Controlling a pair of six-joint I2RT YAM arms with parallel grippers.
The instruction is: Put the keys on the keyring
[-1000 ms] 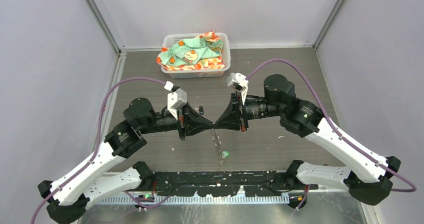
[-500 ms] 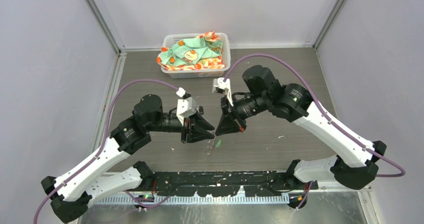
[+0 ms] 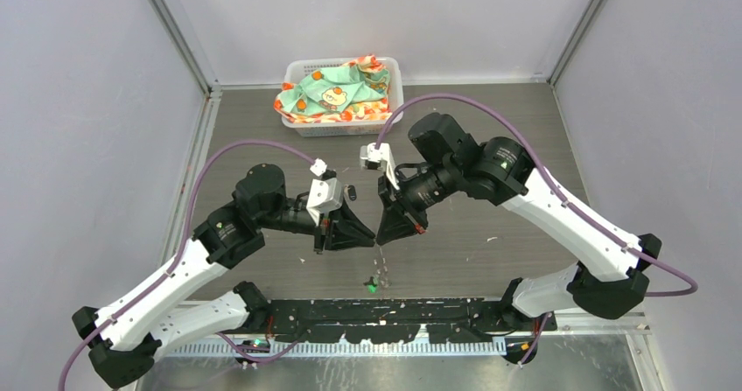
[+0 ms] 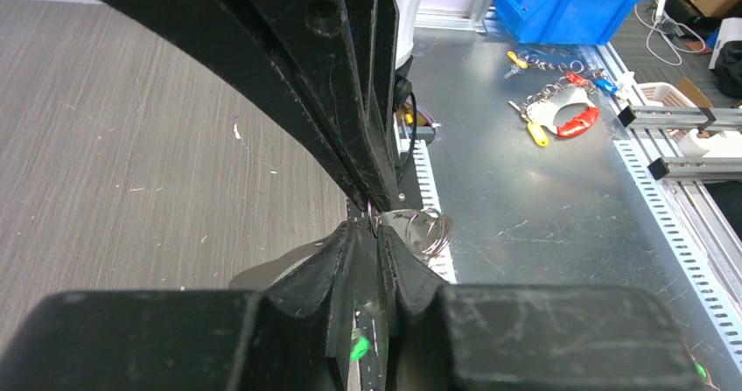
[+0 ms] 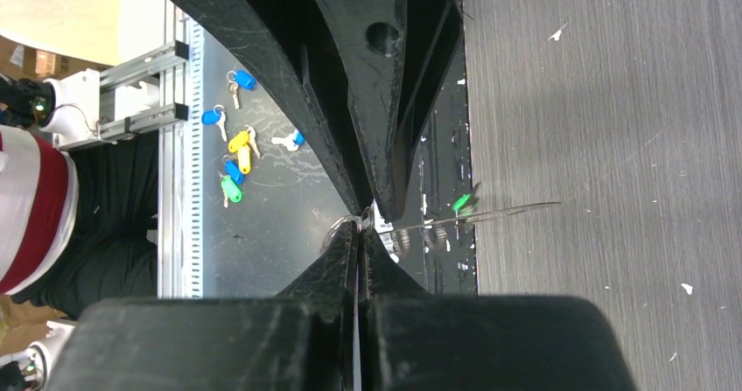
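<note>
A grey table (image 3: 525,233) carries a left arm (image 3: 192,264) and a right arm (image 3: 560,212), whose tips meet above its middle. A white basket (image 3: 394,89) of cloth sits at the far side. The right gripper (image 5: 360,226) is pinched closed on the keyring (image 3: 380,264), a thin silver loop hanging from the tips. The left gripper (image 4: 368,233) has its jaws a sliver apart around the loop's top (I cannot tell whether they pinch it). The green key (image 3: 372,286) is at the loop's low end.

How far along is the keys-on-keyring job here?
Seemingly done: the green key dangles on the keyring. In hand: the right gripper pinches the ring's top, the left gripper beside it, grip unclear. Remaining: a dark item, possibly the black key, lies apart on the table.
</note>
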